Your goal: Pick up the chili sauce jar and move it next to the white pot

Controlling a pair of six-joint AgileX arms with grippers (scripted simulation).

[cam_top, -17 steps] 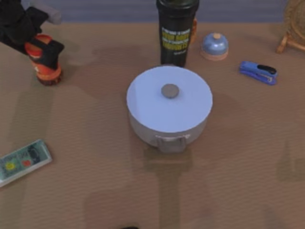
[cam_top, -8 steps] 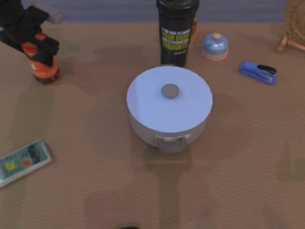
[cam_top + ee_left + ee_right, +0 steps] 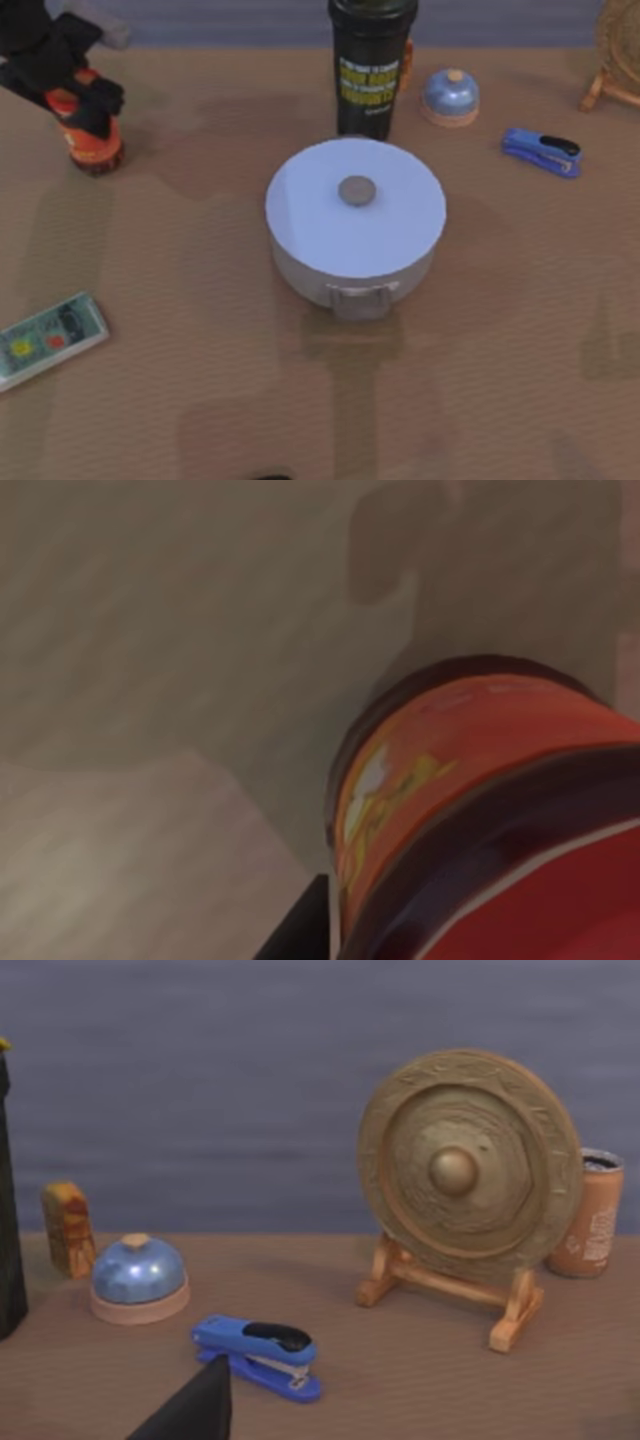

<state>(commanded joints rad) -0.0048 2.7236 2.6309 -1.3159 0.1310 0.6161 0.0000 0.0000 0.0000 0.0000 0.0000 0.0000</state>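
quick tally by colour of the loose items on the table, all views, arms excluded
Red/orange: 3, chili sauce jar, orange can, small orange box
Blue: 2, bell, stapler
White: 1, white pot
Black: 1, tumbler
Brass: 1, gong
Green: 1, remote
Total: 9

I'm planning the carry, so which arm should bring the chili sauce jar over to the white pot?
Left. The left gripper is already around the chili sauce jar at the table's far left; the white pot sits mid-table. The right arm isn't visible from above.
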